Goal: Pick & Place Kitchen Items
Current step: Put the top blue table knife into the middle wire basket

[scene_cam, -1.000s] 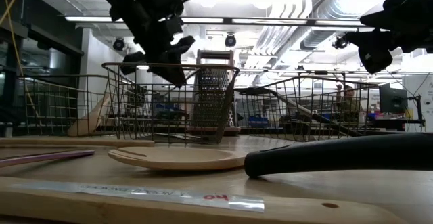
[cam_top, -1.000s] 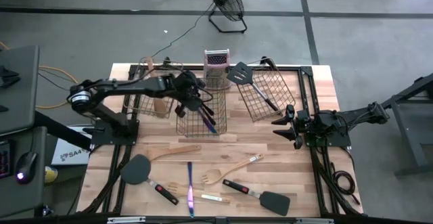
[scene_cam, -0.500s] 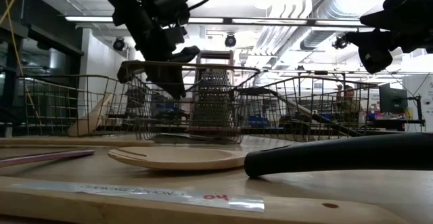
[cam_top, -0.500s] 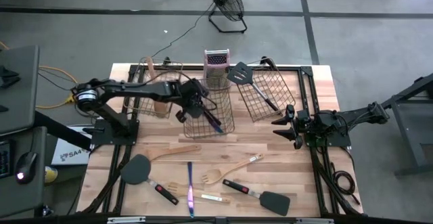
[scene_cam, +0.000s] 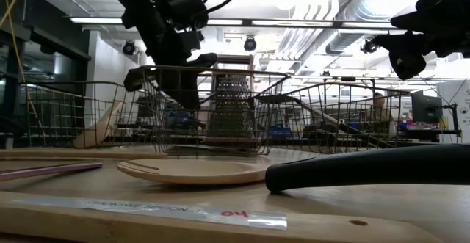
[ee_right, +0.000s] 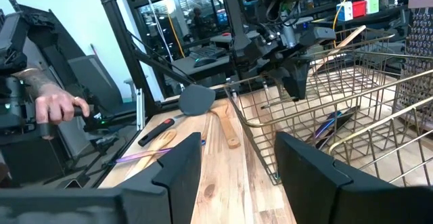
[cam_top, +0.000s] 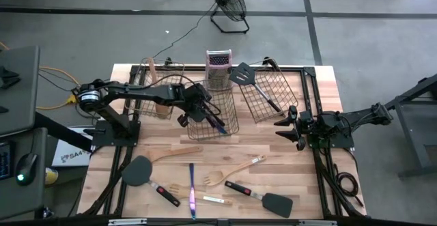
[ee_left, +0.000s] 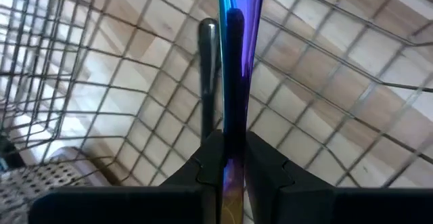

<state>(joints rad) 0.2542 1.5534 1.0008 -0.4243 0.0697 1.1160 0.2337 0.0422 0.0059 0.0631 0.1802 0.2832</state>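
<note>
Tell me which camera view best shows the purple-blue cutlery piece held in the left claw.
The left wrist view: the iridescent cutlery piece fills it, pinched in the shut left claw inside the middle wire basket. The high view shows only a small purple streak in that basket. The right wrist view catches a distant glimpse; the low view hides it behind mesh.

An iridescent purple-blue cutlery piece gleams inside a bronze wire basket. The table is pale striped wood. 2 black spatulas have red-and-black handles. Wooden spoons are pale tan. The grater is silver, pink-topped.
</note>
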